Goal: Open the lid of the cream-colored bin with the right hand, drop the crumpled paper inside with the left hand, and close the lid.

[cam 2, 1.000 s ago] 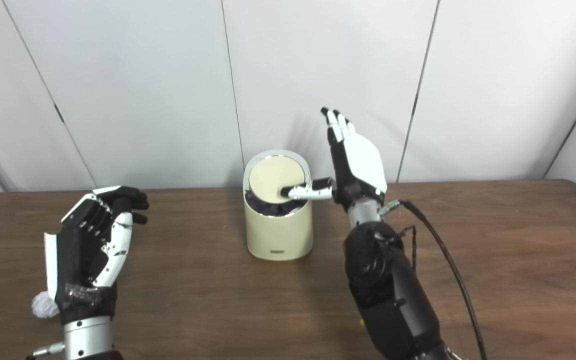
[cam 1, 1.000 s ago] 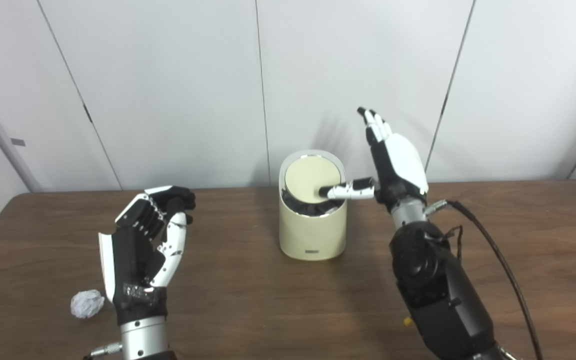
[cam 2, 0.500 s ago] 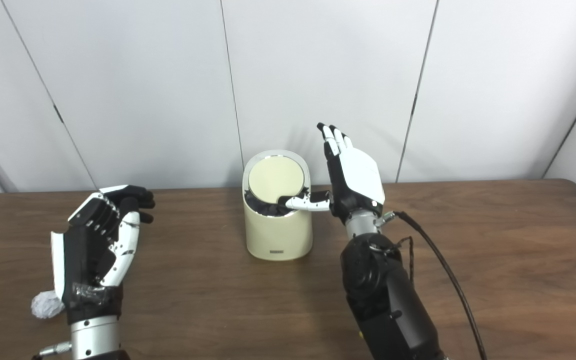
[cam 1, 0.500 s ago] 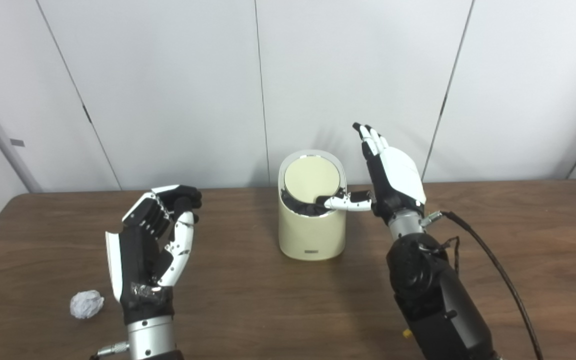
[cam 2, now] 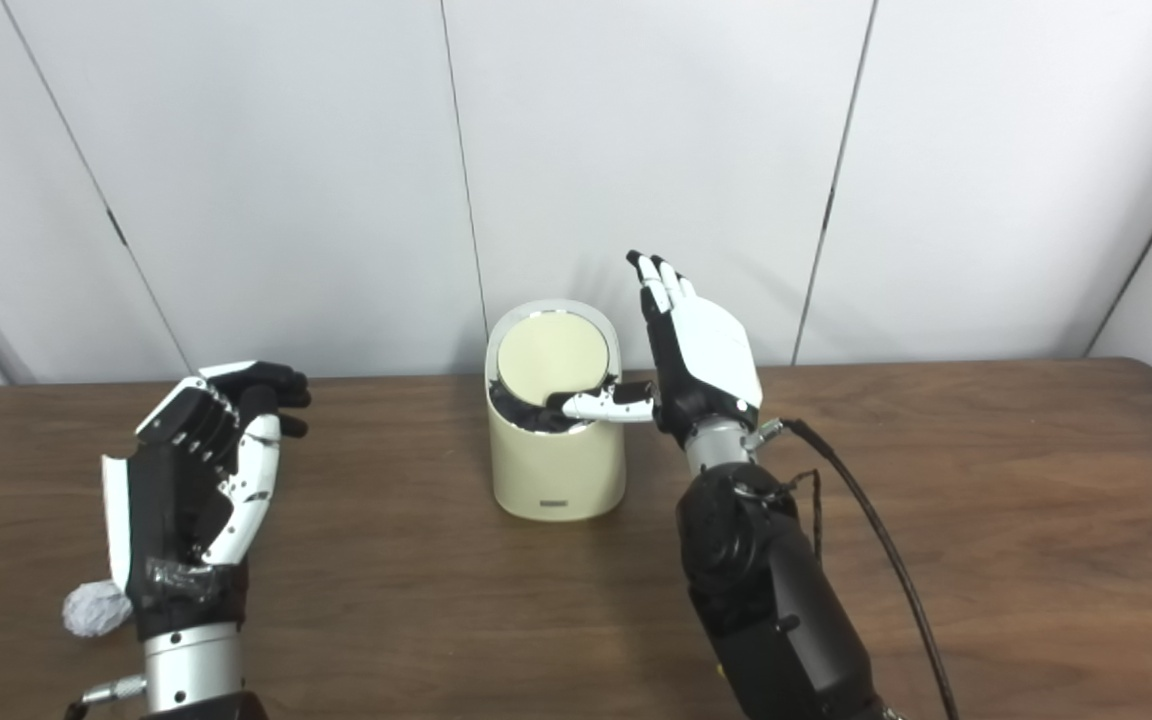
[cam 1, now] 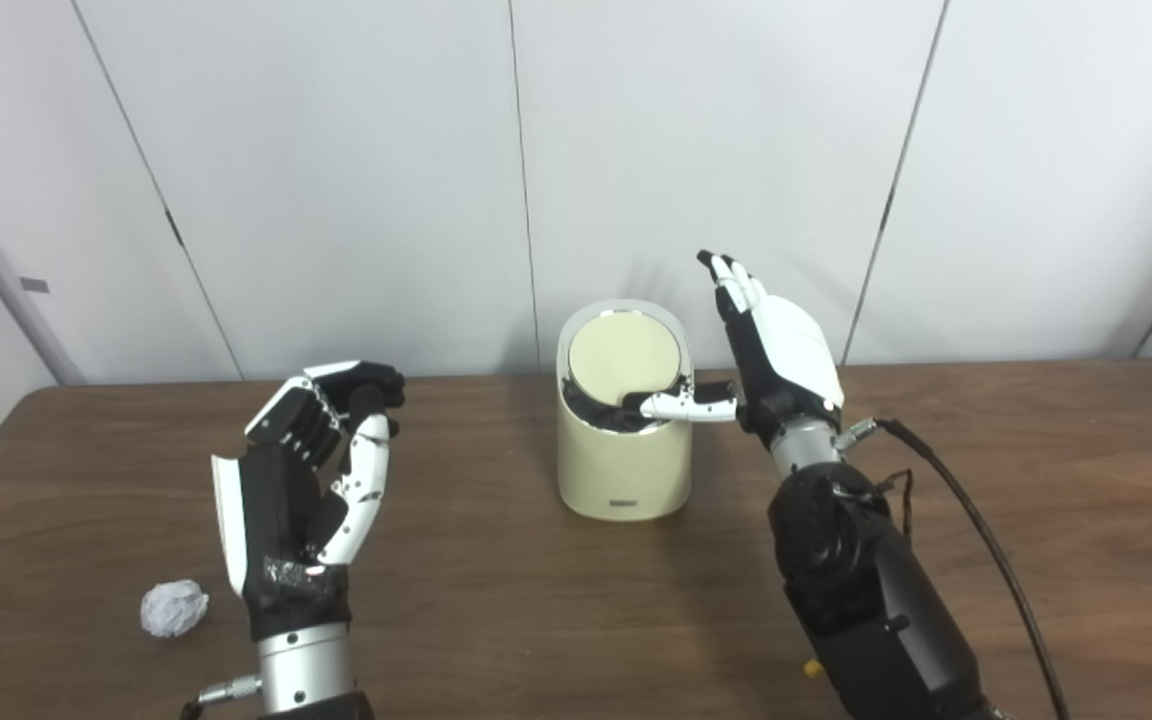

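Observation:
A cream-colored bin (cam 1: 624, 465) stands at the middle back of the table. Its round lid (cam 1: 625, 358) is tipped up toward me, with a dark liner showing below its front edge. My right hand (cam 1: 774, 345) is just right of the bin, open with fingers up, and its thumb lies across the bin's front rim under the lid. A crumpled paper ball (cam 1: 174, 607) lies on the table at the front left. My left hand (cam 1: 306, 470) is raised a little right of the ball, fingers curled loosely, holding nothing.
The brown wooden table (cam 1: 496, 590) runs to a white panelled wall behind the bin. A black cable (cam 1: 976, 530) trails from my right wrist over the table's right side.
My right hand has come down and slightly left, and its thumb has slid from the lid's face to the bin's front rim. My left hand has drifted a little to the right.

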Tool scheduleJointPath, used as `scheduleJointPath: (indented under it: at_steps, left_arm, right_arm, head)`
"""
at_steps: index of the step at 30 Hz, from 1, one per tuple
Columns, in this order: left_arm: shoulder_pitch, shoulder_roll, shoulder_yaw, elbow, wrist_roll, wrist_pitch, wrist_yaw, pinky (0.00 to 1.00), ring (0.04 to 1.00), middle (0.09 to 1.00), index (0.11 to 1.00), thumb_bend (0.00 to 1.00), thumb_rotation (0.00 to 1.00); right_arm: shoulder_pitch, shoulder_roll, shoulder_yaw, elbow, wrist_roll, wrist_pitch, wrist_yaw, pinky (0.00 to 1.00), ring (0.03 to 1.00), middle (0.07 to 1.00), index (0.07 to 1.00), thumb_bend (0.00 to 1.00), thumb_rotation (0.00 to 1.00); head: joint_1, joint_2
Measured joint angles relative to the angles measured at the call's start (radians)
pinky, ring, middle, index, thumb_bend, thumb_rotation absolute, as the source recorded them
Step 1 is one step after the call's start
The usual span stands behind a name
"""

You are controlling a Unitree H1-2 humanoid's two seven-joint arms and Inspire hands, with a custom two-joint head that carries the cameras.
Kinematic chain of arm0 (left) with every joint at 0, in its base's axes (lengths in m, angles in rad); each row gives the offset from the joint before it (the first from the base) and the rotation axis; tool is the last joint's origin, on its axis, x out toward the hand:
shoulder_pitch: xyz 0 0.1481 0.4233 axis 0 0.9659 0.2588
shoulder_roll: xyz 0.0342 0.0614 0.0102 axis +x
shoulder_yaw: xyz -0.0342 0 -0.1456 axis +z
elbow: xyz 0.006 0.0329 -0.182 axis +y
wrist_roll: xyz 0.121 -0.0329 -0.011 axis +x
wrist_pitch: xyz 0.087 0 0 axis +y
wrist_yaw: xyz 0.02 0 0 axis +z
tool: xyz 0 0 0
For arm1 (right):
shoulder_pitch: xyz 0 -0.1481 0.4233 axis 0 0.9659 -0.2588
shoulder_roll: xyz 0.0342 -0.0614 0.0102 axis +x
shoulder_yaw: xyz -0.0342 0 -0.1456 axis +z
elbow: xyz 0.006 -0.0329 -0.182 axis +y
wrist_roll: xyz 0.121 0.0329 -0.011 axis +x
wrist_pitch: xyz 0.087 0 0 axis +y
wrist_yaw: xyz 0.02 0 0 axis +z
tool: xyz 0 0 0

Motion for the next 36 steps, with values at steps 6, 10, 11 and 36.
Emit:
scheduleJointPath:
  at_steps: [6,10,11,36]
  left_arm:
    - [0.0,0.0,0.0,0.003,0.0,-0.002,0.001,0.48,0.573,0.584,0.549,0.23,0.32]
    - [0.0,0.0,-0.001,0.006,0.0,-0.007,0.002,0.48,0.572,0.583,0.552,0.23,0.32]
    - [0.0,0.0,-0.001,0.009,0.0,-0.012,0.002,0.48,0.572,0.583,0.552,0.23,0.32]
    - [0.0,-0.013,-0.013,0.017,0.003,-0.032,0.001,0.48,0.568,0.581,0.548,0.23,0.32]
  right_arm:
    - [-0.012,0.0,-0.012,-0.001,0.012,0.001,0.005,0.95,0.988,0.996,0.968,0.9,0.44]
    - [-0.017,0.0,-0.012,0.0,0.017,0.001,0.005,0.94,0.984,0.989,0.966,0.88,0.45]
    - [-0.017,0.0,-0.012,0.001,0.018,0.001,0.005,0.94,0.982,0.987,0.966,0.88,0.46]
    - [-0.06,0.009,0.001,0.087,-0.006,0.037,-0.001,0.94,0.99,0.998,0.98,0.92,0.36]
  head:
    - [-0.002,-0.005]
    - [-0.005,-0.006]
    - [-0.005,-0.008]
    - [0.008,0.006]
